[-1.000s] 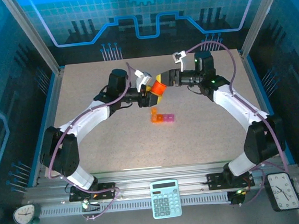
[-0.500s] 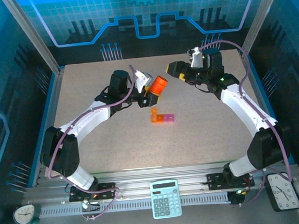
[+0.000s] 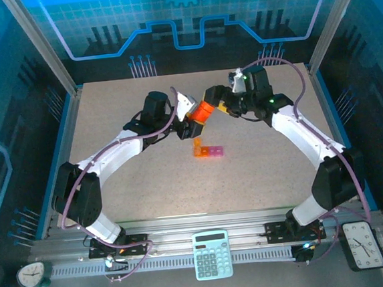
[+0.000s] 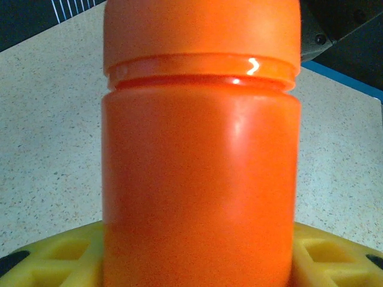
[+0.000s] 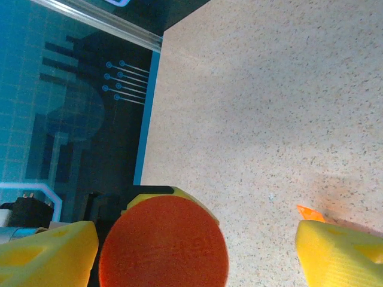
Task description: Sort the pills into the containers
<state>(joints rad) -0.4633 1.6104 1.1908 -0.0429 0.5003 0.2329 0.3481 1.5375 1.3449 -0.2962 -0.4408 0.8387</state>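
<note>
Top external view shows me the small strip of orange and pink translucent plastic compartments (image 3: 207, 150) lying mid-way across the speckled beige counter (image 3: 128, 182). Just beyond it, my left hand (image 3: 193, 118) pinches an orange cylindrical plastic bottle (image 3: 204, 110). My right hand (image 3: 216, 101) is spread around the bottle's orange cap (image 5: 163, 242).

The speckled beige table (image 3: 148, 181) carries the orange-and-pink containers (image 3: 207, 150) near its middle.

Left pincer (image 3: 199, 115) clamped (right pincer (image 3: 215, 101) spread).
</note>
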